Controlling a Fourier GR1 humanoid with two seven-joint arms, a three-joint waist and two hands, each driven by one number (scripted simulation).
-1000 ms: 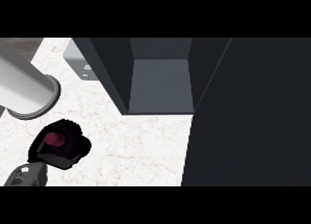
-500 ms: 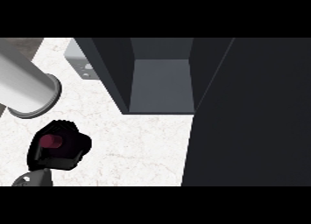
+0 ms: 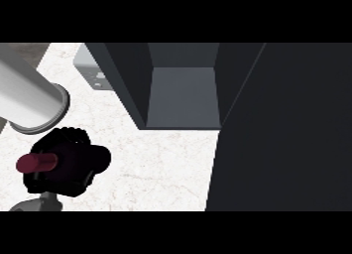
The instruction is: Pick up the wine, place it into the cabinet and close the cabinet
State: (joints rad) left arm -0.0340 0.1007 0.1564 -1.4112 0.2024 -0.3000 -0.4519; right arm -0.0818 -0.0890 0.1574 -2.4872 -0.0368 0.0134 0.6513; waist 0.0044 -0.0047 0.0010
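your left hand [image 3: 65, 166] is curled around the wine [image 3: 36, 162], below and left of the open cabinet [image 3: 182, 99] (only its red top shows). you are in the carrying step; next, i think, bring it up and right into the cabinet.

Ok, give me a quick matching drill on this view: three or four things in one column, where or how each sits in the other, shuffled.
Things:
1. wine bottle
2. cabinet
3. cabinet door
4. left hand

States:
A. open, nothing visible inside
B. dark panel filling the view's right
C. dark red top showing, held above the counter
D. black, curled round the bottle

Pairs: 1-C, 2-A, 3-B, 4-D
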